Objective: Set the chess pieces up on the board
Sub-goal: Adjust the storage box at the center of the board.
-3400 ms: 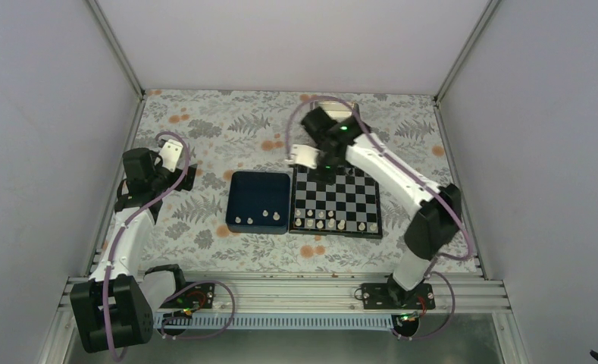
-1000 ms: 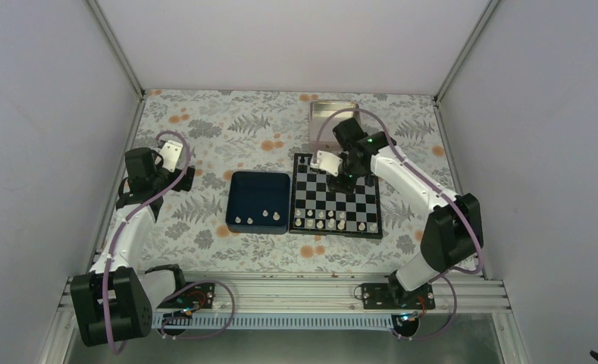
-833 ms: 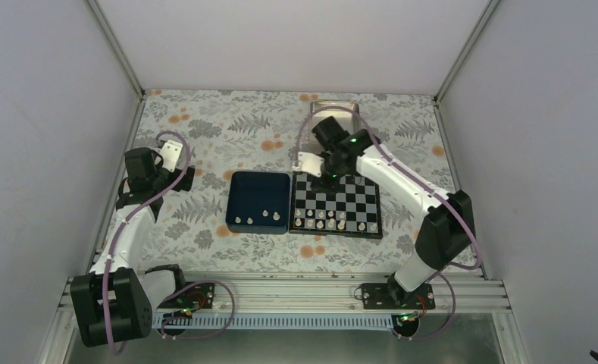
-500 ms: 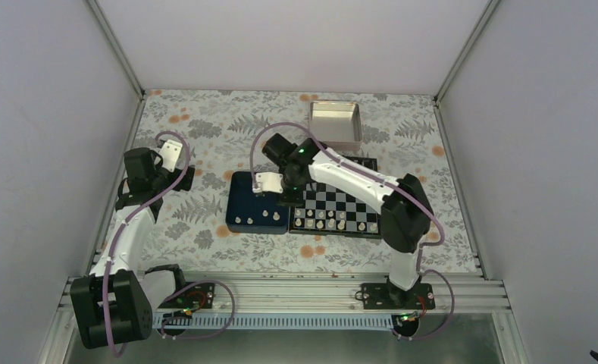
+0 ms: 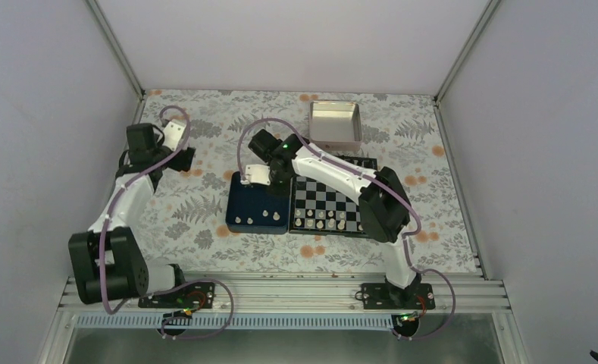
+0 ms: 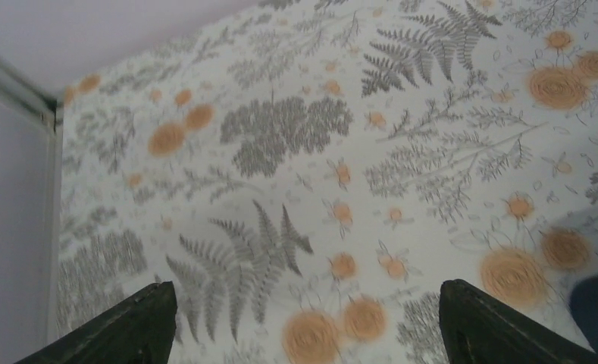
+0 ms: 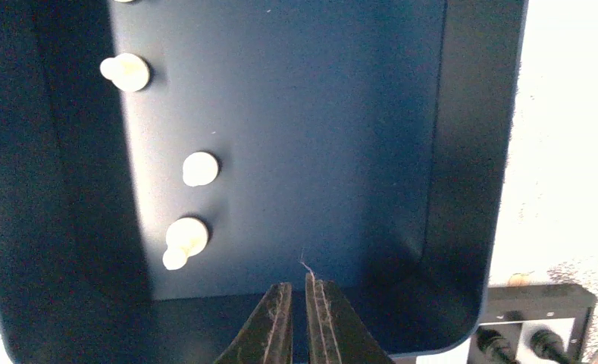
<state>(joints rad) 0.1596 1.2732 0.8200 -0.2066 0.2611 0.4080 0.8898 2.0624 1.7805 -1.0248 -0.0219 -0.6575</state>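
**Right claw over the blue tray, left claw off to the side**

From above: The board (image 5: pixel 333 199) lies on the flowery bench (image 5: pixel 205 227). It touches the right side of a blue tray (image 5: pixel 242 199). White chess pieces (image 5: pixel 322 222) stand in the board's near rows. A few more sit along the tray's near wall. The right claw (image 5: pixel 267 182) hangs over the tray's right side, well apart from those pieces. A silver tin (image 5: pixel 335 125) sits near the back edge of the bench. The left claw (image 5: pixel 186 155) is out to the left, with bare bench between it and the tray.

Left wrist: The left claw (image 6: pixel 305 287) is spread wide, with only bench under its fingers (image 6: pixel 129 326). The view is blurry. A dark blue bit at the lower right edge may be the tray's corner.

Right wrist: The right claw (image 7: pixel 295 284) is pressed together and pinches nothing. It hangs just inside one tray wall, near a rounded corner. Four pieces lie by the wall on the left. A wide stretch of tray floor lies between them and the wall on the right.
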